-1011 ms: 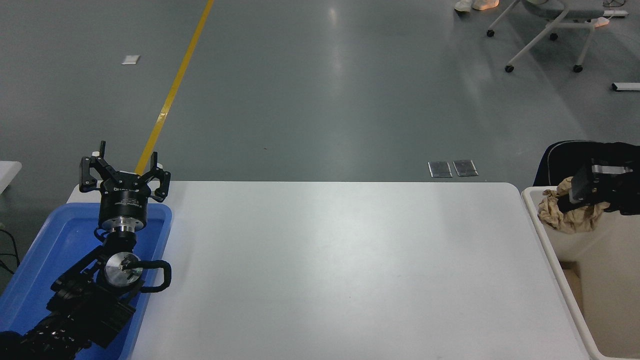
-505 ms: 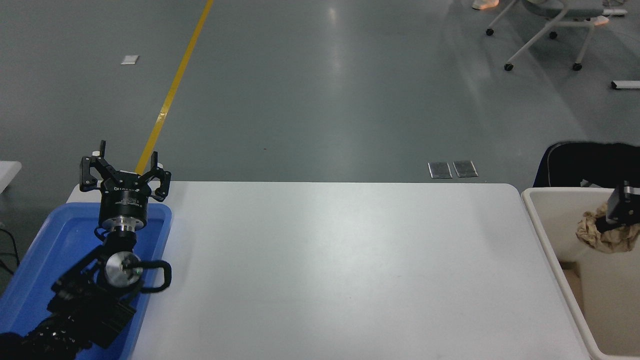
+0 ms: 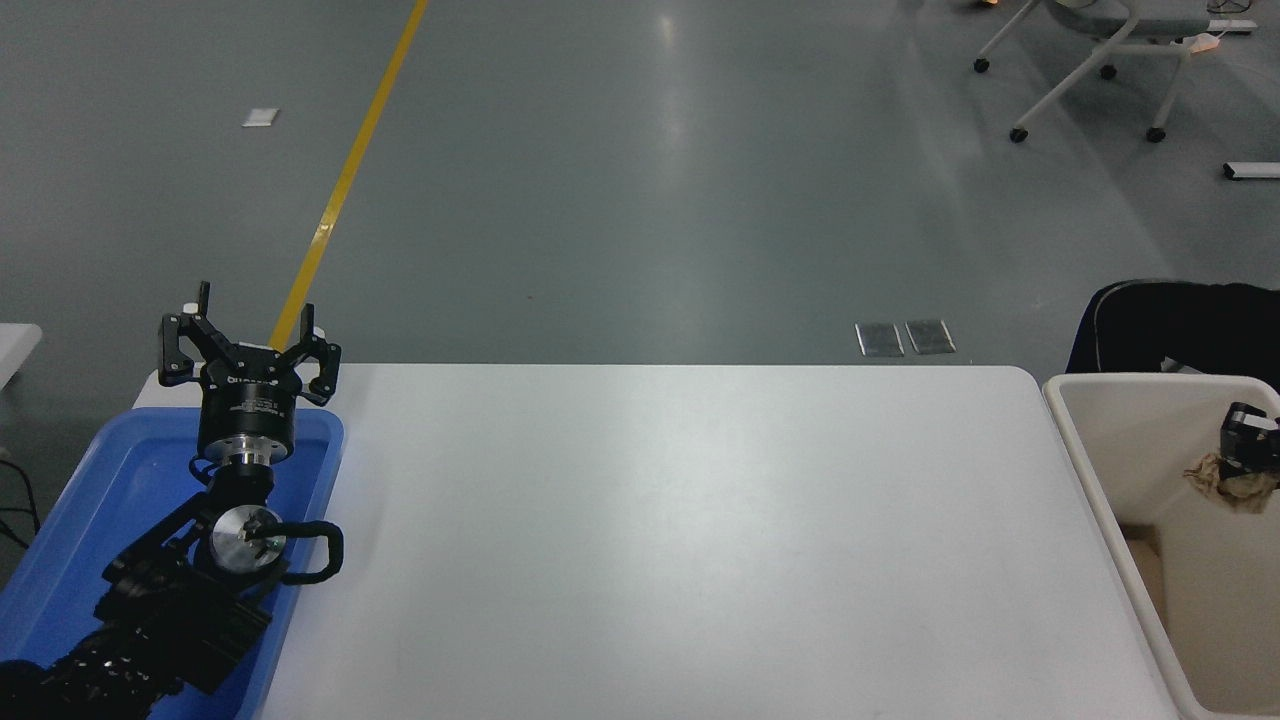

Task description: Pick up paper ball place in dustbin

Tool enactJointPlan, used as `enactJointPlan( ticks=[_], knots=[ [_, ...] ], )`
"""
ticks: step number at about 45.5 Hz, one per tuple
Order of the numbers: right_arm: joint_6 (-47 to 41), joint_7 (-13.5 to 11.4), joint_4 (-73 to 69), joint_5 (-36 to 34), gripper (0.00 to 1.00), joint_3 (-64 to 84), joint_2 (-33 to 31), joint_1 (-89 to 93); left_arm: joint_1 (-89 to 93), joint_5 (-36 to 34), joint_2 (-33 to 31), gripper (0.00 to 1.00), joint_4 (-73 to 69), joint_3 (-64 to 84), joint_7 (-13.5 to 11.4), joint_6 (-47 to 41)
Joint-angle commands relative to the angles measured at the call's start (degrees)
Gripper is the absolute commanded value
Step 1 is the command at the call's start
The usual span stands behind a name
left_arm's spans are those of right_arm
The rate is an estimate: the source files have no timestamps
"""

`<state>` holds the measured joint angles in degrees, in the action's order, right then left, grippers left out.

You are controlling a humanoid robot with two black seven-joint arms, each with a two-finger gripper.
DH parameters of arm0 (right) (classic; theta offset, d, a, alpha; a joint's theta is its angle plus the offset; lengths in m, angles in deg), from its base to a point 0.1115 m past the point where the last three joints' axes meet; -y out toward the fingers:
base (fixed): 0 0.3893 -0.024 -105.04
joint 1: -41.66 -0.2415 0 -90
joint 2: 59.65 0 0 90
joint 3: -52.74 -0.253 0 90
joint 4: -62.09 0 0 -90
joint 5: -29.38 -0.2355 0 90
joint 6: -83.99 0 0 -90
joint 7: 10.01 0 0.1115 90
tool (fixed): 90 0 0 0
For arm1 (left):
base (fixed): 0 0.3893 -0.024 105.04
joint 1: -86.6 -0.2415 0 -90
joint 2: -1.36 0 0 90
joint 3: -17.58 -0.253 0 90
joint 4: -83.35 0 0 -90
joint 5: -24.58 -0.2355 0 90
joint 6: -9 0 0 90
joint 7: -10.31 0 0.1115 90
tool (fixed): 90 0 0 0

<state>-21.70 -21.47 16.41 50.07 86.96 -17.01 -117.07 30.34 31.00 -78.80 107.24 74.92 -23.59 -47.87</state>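
Table (image 3: 680,520), R tool (image 3: 1250,445) over dustbin (image 3: 1080,470).

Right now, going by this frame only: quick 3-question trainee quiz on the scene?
1. True or false: the paper ball lies on the table.
2. Which hand holds the ball: A) left hand, B) right hand?
3. Fill in: the left arm is parked over the blue ____.

Key:
1. False; it hangs over the open dustbin at the picture's right edge.
2. B; only part of that hand shows, gripping the ball's top.
3. tray.
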Motion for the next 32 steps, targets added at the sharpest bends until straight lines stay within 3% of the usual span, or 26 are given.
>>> enactJointPlan(
  ticks=[1, 10, 24, 25, 27, 28, 29, 30, 32],
  knots=[
    [8.8, -0.1, 16.5, -5.5, 0.0, -5.7, 10.5, 14.8, 0.0, 0.0, 0.0, 0.99, 0.0, 0.0, 0.0, 0.0],
    [12.5, -0.1, 29.0, -7.8, 0.0, -5.7, 18.5, 21.5, 0.0, 0.0, 0.0, 0.99, -0.1, 0.0, 0.1, 0.0],
    [16.0, -0.2, 29.7, -10.6, 0.03, -5.8, 19.8, 24.0, 0.0, 0.1, 0.0, 0.99, 0.0, 0.1, 0.0, 0.0],
    [16.1, -0.3, 29.8, -11.2, 0.12, -5.7, 19.8, 24.0, 0.0, 0.0, 0.0, 0.99, -0.1, 0.0, 0.0, 0.0],
    [16.7, -0.4, 29.9, -12.6, 0.44, -5.7, 19.8, 24.0, 0.0, 0.0, 0.0, 0.99, -0.1, 0.0, 0.0, 0.0],
    [16.9, -0.4, 29.9, -13.4, 0.64, -5.7, 19.8, 23.9, 0.0, 0.0, 0.0, 0.99, -0.1, 0.0, 0.0, 0.0],
    [16.9, -0.4, 29.6, -14.1, 0.94, -5.7, 19.8, 24.0, 0.0, 0.0, 0.0, 0.99, -0.1, 0.1, 0.0, 0.0],
    [16.8, -0.4, 29.3, -14.8, 1.0, -5.7, 19.8, 24.0, 0.0, 0.0, 0.0, 0.99, -0.1, 0.1, 0.0, 0.0],
    [17.0, -0.4, 29.4, -15.4, 1.0, -5.7, 19.8, 24.0, 0.0, 0.0, 0.0, 0.99, -0.1, 0.0, 0.0, 0.0]
  ],
)
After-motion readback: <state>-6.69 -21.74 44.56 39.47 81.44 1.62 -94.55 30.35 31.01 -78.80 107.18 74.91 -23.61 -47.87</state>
